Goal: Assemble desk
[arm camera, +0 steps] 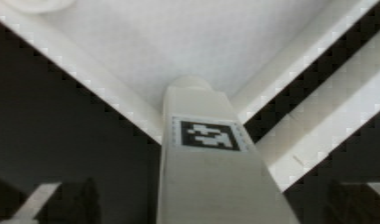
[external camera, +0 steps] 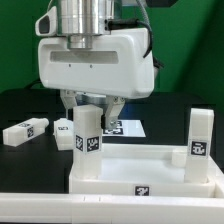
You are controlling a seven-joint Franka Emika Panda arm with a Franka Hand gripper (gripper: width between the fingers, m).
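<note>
The white desk tabletop [external camera: 180, 186] lies upside down at the front, rim up. One tagged white leg [external camera: 88, 138] stands upright in its corner at the exterior view's left. A second leg [external camera: 199, 136] stands in the corner at the right. My gripper [external camera: 90, 108] hangs right above the left leg, open, with a finger on each side of the leg's top. In the wrist view the same leg [arm camera: 208, 150] rises between my dark fingers [arm camera: 48, 203], with a gap on both sides, and the tabletop [arm camera: 187, 40] lies beyond it.
Two loose white legs [external camera: 25, 130] [external camera: 63, 127] lie on the black table at the exterior view's left. The marker board [external camera: 128, 128] lies flat behind the tabletop. The big white robot body fills the upper middle.
</note>
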